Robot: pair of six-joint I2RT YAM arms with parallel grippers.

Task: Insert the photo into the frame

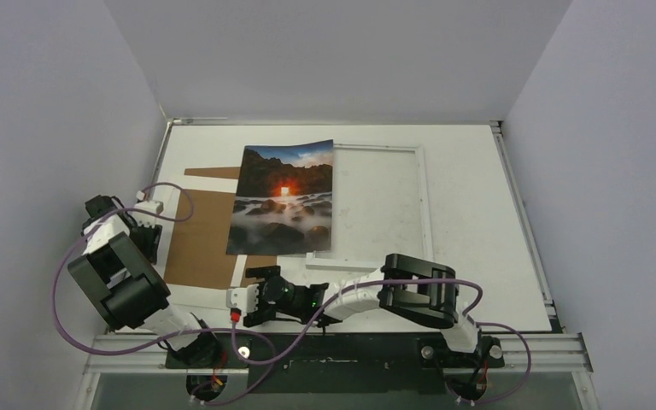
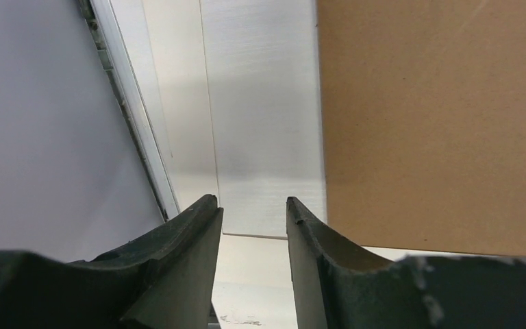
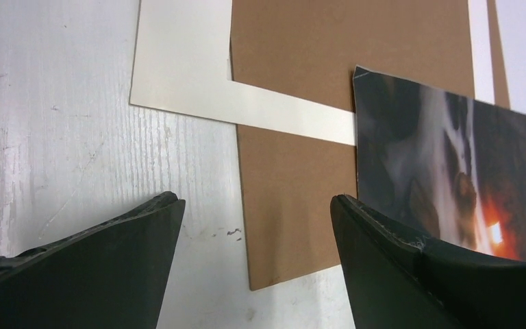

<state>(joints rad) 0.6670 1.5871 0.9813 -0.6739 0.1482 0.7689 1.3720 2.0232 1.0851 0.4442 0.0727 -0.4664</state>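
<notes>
The photo [image 1: 282,201] lies flat near the table's middle. Its right part covers the left edge of the white frame [image 1: 423,205] and its left part overlaps the brown cardboard [image 1: 205,239]. In the right wrist view the photo [image 3: 445,171] sits just beyond my right finger. My right gripper [image 1: 243,296] hovers at the cardboard's near right corner, below the photo's near left corner, and my right gripper [image 3: 253,199] is wide open and empty. My left gripper [image 1: 148,226] is at the cardboard's left edge. In its wrist view my left gripper [image 2: 252,199] is open, nothing between its fingers.
A pale mat [image 3: 178,75] lies across the cardboard [image 3: 294,205]. In the left wrist view the mat [image 2: 264,116] is beside the cardboard [image 2: 438,123]. Grey walls close in on the table's left, back and right. A metal rail [image 1: 350,346] runs along the near edge.
</notes>
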